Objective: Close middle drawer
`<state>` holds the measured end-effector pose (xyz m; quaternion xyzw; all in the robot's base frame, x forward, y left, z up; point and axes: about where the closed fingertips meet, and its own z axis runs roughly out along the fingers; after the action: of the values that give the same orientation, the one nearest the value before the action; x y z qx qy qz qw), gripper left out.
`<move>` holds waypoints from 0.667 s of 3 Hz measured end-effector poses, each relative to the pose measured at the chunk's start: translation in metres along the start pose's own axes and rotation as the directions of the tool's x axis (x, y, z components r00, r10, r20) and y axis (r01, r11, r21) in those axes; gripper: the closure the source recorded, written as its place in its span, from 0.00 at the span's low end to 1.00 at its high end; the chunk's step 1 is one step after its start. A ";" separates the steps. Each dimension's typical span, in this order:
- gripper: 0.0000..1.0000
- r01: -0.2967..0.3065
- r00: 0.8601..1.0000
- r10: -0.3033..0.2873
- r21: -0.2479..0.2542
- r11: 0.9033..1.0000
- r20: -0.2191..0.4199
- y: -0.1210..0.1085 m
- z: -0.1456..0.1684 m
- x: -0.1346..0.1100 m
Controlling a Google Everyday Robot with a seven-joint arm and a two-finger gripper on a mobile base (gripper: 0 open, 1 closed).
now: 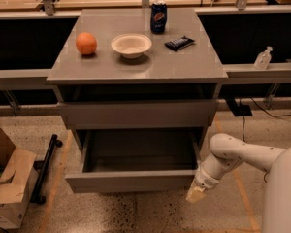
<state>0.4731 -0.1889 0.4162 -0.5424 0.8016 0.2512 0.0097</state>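
Note:
The middle drawer (131,181) is the wide grey drawer with a low plain front. It stands pulled far out of the grey cabinet (136,72), and its inside looks empty. Above it sits another grey drawer front (136,113), nearly flush with the cabinet. My gripper (196,194) hangs from the white arm (233,154) at the lower right. It is just off the right front corner of the open drawer, low near the floor. I cannot tell whether it touches the drawer front.
On the cabinet top are an orange (86,43), a white bowl (131,45), a soda can (158,17) and a dark snack bar (179,43). A cardboard box (9,188) and a black bar (44,169) lie on the floor at the left. A clear bottle (263,58) stands on the right ledge.

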 end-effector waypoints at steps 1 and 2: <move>1.00 0.019 0.998 -0.023 0.071 0.997 0.053 -0.035 -0.015 -0.013; 1.00 0.031 0.995 -0.046 0.158 0.987 0.094 -0.071 -0.046 -0.031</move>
<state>0.5596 -0.2012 0.4381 -0.5425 0.8068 0.2133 0.0960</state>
